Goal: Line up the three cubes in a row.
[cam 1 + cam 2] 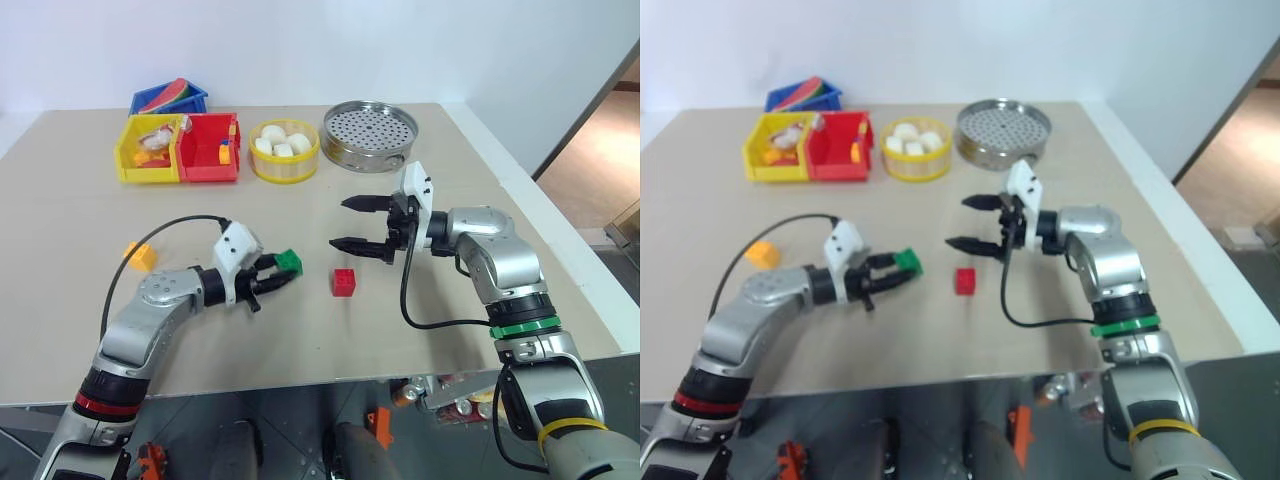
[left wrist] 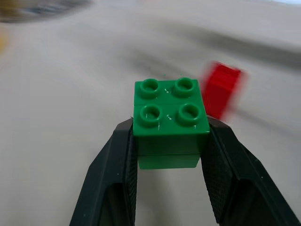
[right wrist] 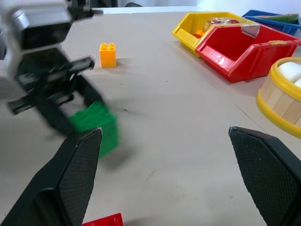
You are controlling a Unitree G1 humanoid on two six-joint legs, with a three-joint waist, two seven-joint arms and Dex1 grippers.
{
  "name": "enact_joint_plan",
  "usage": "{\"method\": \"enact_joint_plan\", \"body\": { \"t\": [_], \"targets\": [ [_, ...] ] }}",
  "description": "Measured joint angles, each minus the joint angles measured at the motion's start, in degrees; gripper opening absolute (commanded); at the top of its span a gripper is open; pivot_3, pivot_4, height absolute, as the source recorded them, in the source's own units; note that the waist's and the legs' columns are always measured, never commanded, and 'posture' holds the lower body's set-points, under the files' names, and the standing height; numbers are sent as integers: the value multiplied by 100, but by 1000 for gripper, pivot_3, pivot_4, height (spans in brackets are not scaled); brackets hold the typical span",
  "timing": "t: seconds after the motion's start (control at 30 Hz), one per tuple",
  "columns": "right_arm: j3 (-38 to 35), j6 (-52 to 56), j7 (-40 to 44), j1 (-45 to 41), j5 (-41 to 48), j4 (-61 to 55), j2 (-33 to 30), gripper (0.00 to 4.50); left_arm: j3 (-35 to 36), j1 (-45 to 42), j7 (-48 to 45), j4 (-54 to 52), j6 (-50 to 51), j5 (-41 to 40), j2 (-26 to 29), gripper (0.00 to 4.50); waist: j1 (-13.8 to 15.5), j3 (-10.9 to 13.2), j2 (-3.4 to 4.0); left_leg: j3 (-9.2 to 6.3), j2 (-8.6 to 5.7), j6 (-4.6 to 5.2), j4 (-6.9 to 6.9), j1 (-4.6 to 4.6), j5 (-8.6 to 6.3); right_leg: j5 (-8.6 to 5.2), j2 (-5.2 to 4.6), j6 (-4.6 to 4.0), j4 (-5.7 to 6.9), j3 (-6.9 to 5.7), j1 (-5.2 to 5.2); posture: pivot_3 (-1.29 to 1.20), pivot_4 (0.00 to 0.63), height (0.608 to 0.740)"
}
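Observation:
My left gripper (image 1: 283, 270) is shut on the green cube (image 1: 289, 262), studs up, held between both black fingers (image 2: 120, 160) well above the table. The red cube (image 1: 344, 282) sits on the table a short way to the right of the green cube (image 2: 169, 120); it also shows as a blur, the red cube (image 2: 222, 89), beyond it. The orange-yellow cube (image 1: 140, 256) lies far left, beyond my left arm. My right gripper (image 1: 350, 223) hovers open above and right of the red cube, pointing left, nothing between its fingers (image 3: 77, 169).
At the back of the table stand a yellow bin (image 1: 132, 165), a red bin (image 1: 200, 168), a blue bin (image 1: 150, 100), a yellow-rimmed basket (image 1: 283, 168) of white lumps and a metal steamer tray (image 1: 370, 150). The table's front edge (image 1: 300, 385) runs close below my arms.

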Motion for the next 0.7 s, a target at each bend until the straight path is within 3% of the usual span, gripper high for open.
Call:
{"method": "enact_joint_plan", "body": {
  "t": [0.17, 0.7],
  "targets": [
    [1, -17, 32, 8, -25, -5, -67, 4500, -321, -2, -462, 338, -316, 250, 193, 1303, 2, 0, 0, 0, 0, 0, -1, 0, 0, -2, 0, 0, 0, 0, -1, 0, 150, 740],
    [1, -16, 29, 76, -34, -118, -273, 4500, -501, -347, -822, 963, -945, 593, 2, 1303, 3, 0, 0, 0, 0, 0, 0, -1, 0, -3, 0, 1, 0, 1, -1, 0, 150, 740]
  ]
}}
